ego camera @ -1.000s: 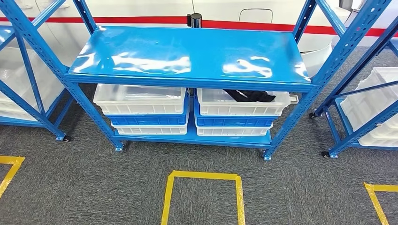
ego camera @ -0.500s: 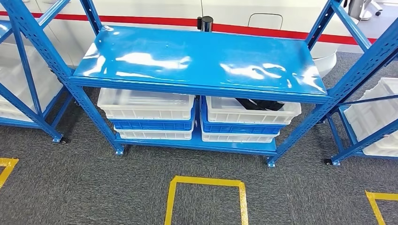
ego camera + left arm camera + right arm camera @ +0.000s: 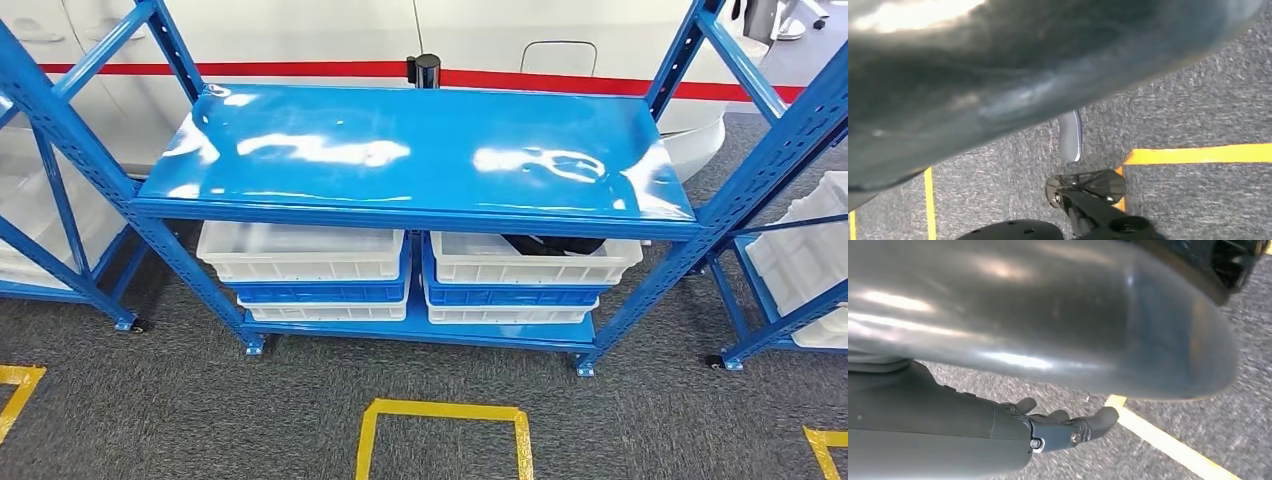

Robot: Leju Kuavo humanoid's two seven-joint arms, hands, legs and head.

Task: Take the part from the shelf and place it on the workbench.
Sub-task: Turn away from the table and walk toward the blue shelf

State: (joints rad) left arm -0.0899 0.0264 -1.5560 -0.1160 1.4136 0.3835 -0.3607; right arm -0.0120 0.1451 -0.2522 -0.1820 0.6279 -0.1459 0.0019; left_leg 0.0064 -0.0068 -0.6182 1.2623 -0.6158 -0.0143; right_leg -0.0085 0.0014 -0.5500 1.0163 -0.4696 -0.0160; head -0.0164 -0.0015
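The black part [image 3: 555, 243] lies in the upper white crate [image 3: 530, 268] on the right side of the blue shelf's [image 3: 420, 150] lower level, half hidden under the top board. In the right wrist view my right hand [image 3: 1063, 430] hangs over the grey carpet, its dark fingers stretched out with nothing in them. In the left wrist view one grey fingertip of my left hand [image 3: 1069, 136] shows above the carpet; dark parts of that hand show at the bottom.
A second white crate [image 3: 300, 255] sits to the left on stacked blue and white crates. More blue racks stand at the left [image 3: 60, 200] and right [image 3: 790, 250]. A yellow tape square [image 3: 445, 412] marks the carpet before the shelf. A black post [image 3: 424, 70] stands behind.
The whole picture has shifted: the camera has moved, and the shelf now sits lower and larger in view. The crates and the part have not moved on the shelf.
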